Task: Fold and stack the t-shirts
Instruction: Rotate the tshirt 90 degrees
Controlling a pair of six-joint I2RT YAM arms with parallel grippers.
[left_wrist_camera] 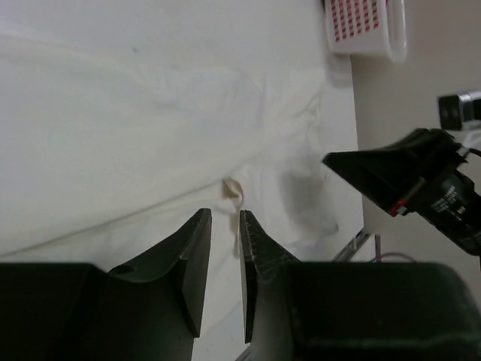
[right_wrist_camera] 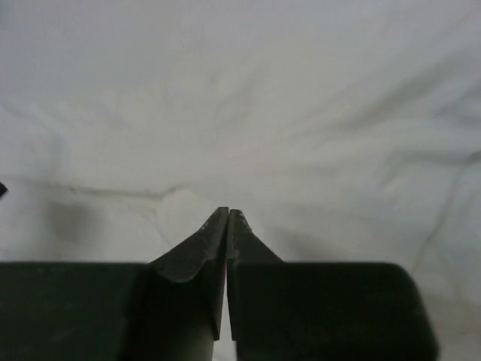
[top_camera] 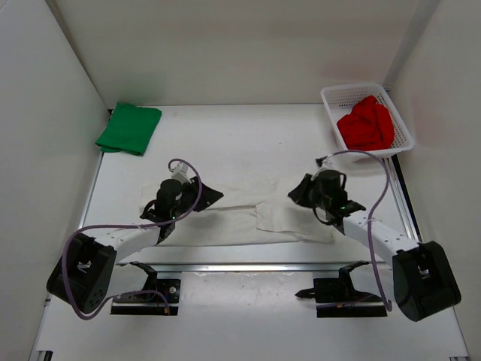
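Note:
The white t-shirt (top_camera: 248, 218) lies spread and partly folded across the middle of the table, between my two grippers. My left gripper (top_camera: 209, 194) is at its left end. In the left wrist view its jaws (left_wrist_camera: 225, 218) stand a narrow gap apart with a fold of the white t-shirt (left_wrist_camera: 150, 135) running in between them. My right gripper (top_camera: 297, 192) is at the shirt's right part. In the right wrist view it (right_wrist_camera: 228, 213) is shut above the white cloth (right_wrist_camera: 240, 105), with wrinkles running below its tips. The green t-shirt (top_camera: 129, 128) lies folded at the back left. The red t-shirt (top_camera: 366, 124) is bunched in the basket.
The white mesh basket (top_camera: 331, 94) stands at the back right corner and also shows in the left wrist view (left_wrist_camera: 368, 34). White walls close the table on three sides. A metal rail (top_camera: 248, 267) runs along the near edge by the arm bases.

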